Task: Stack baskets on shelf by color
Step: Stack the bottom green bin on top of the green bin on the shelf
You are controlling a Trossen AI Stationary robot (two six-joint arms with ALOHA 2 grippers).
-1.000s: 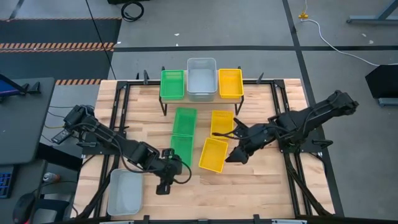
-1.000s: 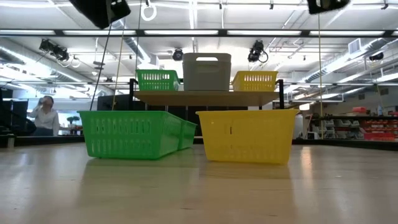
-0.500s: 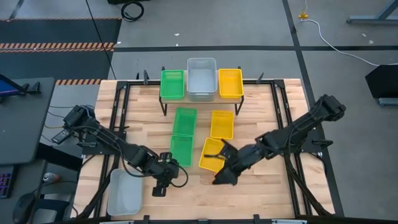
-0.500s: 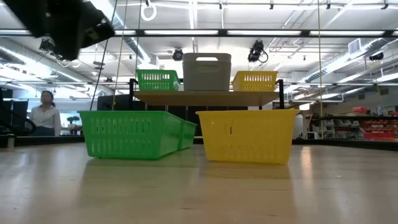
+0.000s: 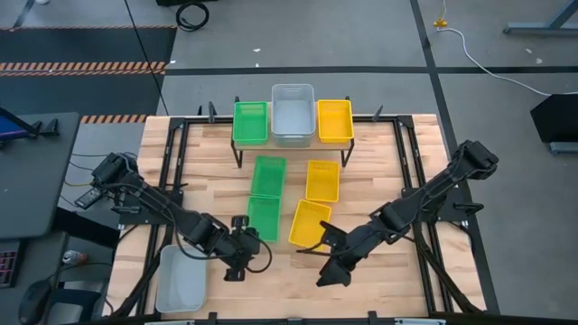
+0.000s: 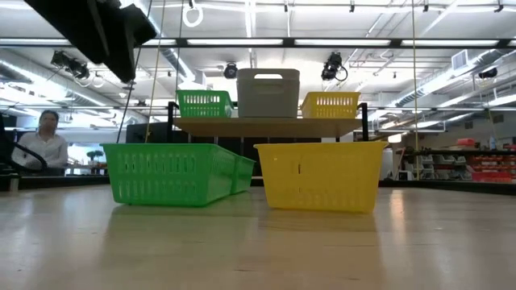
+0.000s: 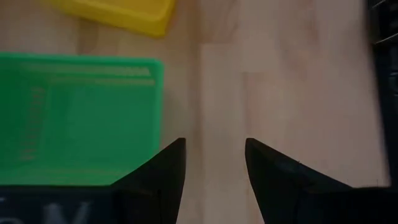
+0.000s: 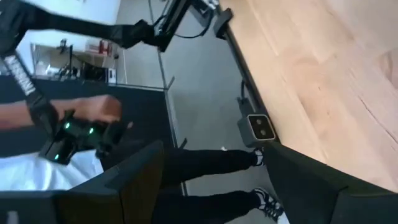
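Observation:
On the shelf (image 5: 291, 137) at the table's far side stand a green basket (image 5: 250, 122), a grey one (image 5: 293, 113) and a yellow one (image 5: 334, 120). Two green baskets (image 5: 265, 194) lie end to end on the tabletop, with two yellow baskets (image 5: 322, 180), (image 5: 309, 224) to their right. Another grey basket (image 5: 181, 278) sits at the near left corner. My left gripper (image 5: 237, 269) hangs open just near of the nearer green basket (image 7: 81, 118), over bare wood. My right gripper (image 5: 330, 271) is open near of the nearer yellow basket, pointing past the table's near edge.
Black frame rails (image 5: 411, 181) run along both table sides. The right wrist view shows a person's hands on a controller (image 8: 81, 134) and legs beyond the table's near edge. Another person (image 6: 44, 145) sits far off in the room. Bare wood lies along the near edge.
My right gripper has swung away from the two yellow baskets toward the table's near edge and a little left, sinking and staying open. My left gripper has sunk slightly by the nearer green basket. No basket has moved.

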